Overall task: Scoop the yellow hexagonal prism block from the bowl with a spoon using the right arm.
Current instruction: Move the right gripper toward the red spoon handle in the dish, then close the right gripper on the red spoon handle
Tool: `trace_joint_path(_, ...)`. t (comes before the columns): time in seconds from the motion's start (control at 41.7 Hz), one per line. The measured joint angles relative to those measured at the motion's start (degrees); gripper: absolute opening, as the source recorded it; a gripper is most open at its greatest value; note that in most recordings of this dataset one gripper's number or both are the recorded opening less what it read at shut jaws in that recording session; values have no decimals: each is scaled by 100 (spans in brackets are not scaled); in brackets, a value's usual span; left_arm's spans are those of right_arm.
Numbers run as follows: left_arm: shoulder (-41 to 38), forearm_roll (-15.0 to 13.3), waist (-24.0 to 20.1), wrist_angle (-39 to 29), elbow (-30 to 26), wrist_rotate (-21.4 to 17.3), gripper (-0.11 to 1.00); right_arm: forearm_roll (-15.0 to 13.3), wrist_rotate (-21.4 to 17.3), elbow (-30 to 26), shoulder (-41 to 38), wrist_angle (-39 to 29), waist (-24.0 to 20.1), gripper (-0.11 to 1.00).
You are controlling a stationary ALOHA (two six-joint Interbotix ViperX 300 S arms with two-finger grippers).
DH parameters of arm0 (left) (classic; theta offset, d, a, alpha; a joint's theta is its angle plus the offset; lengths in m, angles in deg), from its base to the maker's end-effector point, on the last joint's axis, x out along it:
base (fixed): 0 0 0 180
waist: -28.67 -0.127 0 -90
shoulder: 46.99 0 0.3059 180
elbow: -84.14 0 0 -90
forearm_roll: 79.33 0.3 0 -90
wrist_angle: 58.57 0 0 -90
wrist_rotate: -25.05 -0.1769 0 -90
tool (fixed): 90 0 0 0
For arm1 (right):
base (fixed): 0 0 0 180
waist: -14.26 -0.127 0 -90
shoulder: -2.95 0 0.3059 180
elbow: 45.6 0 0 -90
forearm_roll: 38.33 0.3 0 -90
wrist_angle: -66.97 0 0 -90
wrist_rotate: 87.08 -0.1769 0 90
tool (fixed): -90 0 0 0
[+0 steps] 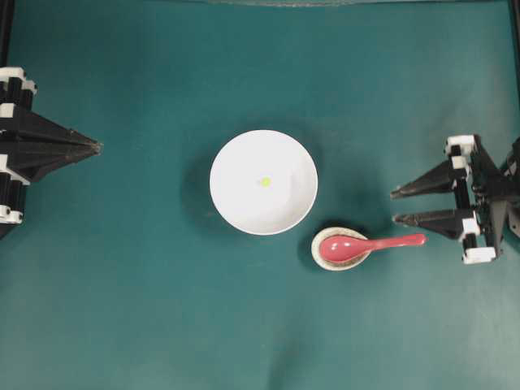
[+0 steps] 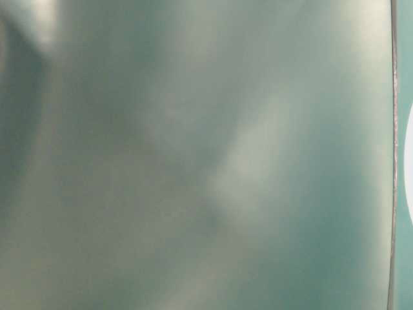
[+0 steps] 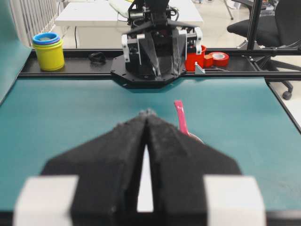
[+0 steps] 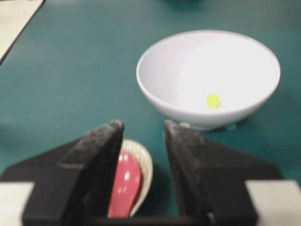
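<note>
The yellow hexagonal prism block [image 1: 265,181] is seen in the bowl [image 1: 236,203], beyond the right end effector [image 1: 395,206], which is spread wide and empty. The spoon [image 1: 357,245], just ahead, is not yet picked up.

No legible text anywhere (no labels, brands or numbers)

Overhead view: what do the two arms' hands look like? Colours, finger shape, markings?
Both match. The left hand and right hand have matte black, wedge-shaped fingers tapering to points, with white blocks at their bases. In the wrist views the finger surfaces look smooth and hard, scuffed grey along the edges. No cables or printed markings are visible.
</note>
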Motion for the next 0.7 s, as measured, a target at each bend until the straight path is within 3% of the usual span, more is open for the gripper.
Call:
trace_joint_path(0.384,9,9,0,-79,0,-9,0,1450,-70,70,-1872,1591,-1266,47)
trace_joint_path(0.503,18,9,0,-105,0,-9,0,1608,-237,0,-2338,1758,-1564,47)
trace_joint_path(0.695,18,9,0,-114,0,0,0,1626,-431,-149,-2927,1898,-1723,47)
